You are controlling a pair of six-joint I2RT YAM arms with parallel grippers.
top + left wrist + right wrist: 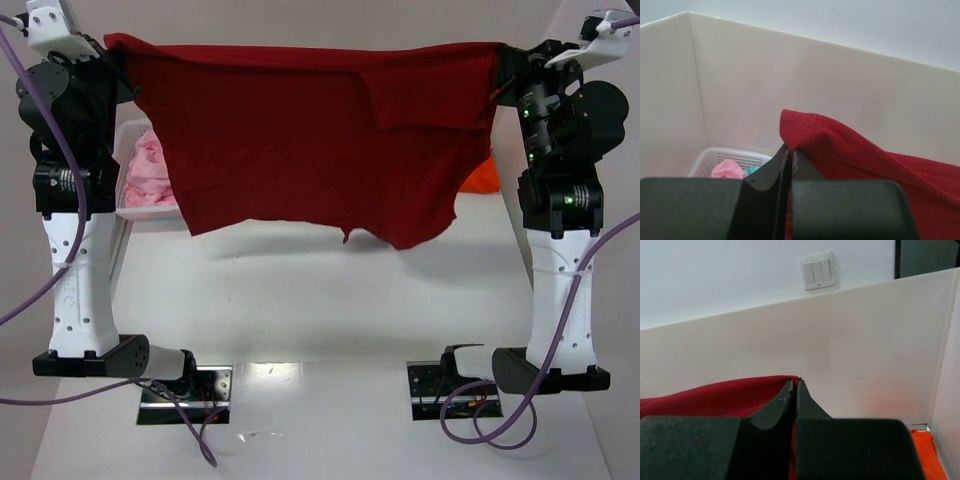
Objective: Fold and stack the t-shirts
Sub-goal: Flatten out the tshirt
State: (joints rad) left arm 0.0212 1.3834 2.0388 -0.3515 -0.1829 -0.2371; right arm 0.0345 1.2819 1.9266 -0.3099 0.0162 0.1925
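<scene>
Closed right hand [796, 383] gripping dark red t-shirt [715, 397], orange t-shirt [926, 455] lower right

I count four t-shirts on my feeds: one dark red t-shirt [300, 140], one orange t-shirt [482, 180], one pink t-shirt [150, 170] and one teal t-shirt [752, 170]. There is one basket [740, 157] and two arms, the left arm [75, 260] and the right arm [560, 270]. One wall switch [816, 270] has three rockers.

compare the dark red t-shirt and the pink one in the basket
The dark red t-shirt hangs spread in the air, pinched at either end by the left gripper and right gripper; the pink t-shirt lies crumpled in the white basket. The red one is deep-coloured, the pink one pale. The red one shows far more cloth. Both are plain cloth.
</scene>
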